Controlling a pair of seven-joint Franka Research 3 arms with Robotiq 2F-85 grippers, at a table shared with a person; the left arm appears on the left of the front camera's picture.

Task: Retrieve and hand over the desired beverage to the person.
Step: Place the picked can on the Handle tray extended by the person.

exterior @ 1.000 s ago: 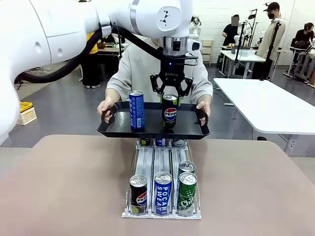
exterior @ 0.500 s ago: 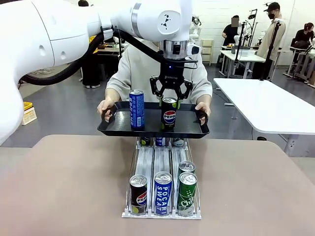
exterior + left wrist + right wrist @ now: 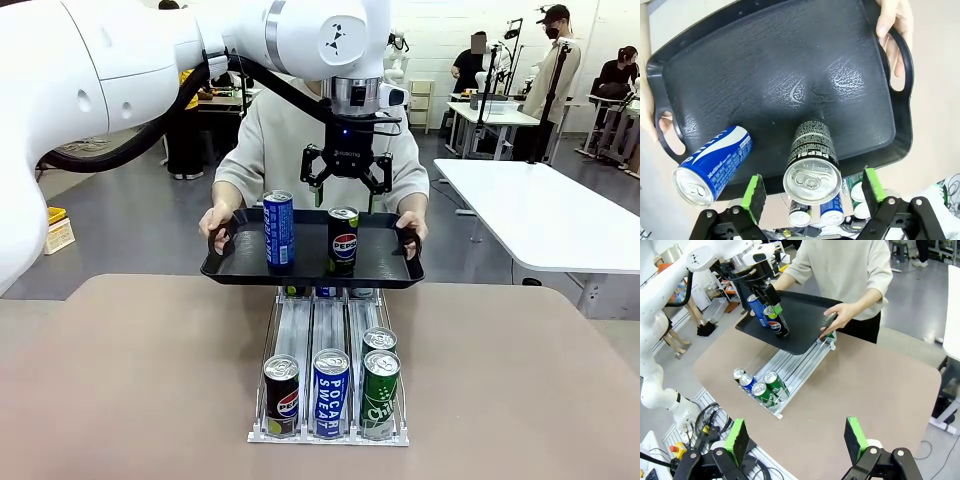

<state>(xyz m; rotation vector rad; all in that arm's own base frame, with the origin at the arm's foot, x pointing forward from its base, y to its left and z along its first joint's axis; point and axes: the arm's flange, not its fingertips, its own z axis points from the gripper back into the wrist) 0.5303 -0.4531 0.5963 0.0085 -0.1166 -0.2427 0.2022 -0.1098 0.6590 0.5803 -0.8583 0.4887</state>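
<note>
The tray [image 3: 385, 268] is bare right of the black can [image 3: 343, 240]. The blue can [image 3: 279, 230] crowds its left. The counter [image 3: 130, 380] lies bare either side of the rack [image 3: 327, 436].

At the centre of the front view, the rack's [image 3: 330, 330] far cans are hidden by the tray [image 3: 310, 270], and the person's [image 3: 275, 140] chest is covered by the left arm.

- PEPSI on the black can [image 3: 343, 240] on the tray [image 3: 385, 269]
- PEPSI on the rack's black can [image 3: 281, 396]
- POCARI SWEAT on the blue rack can [image 3: 330, 392]
</note>
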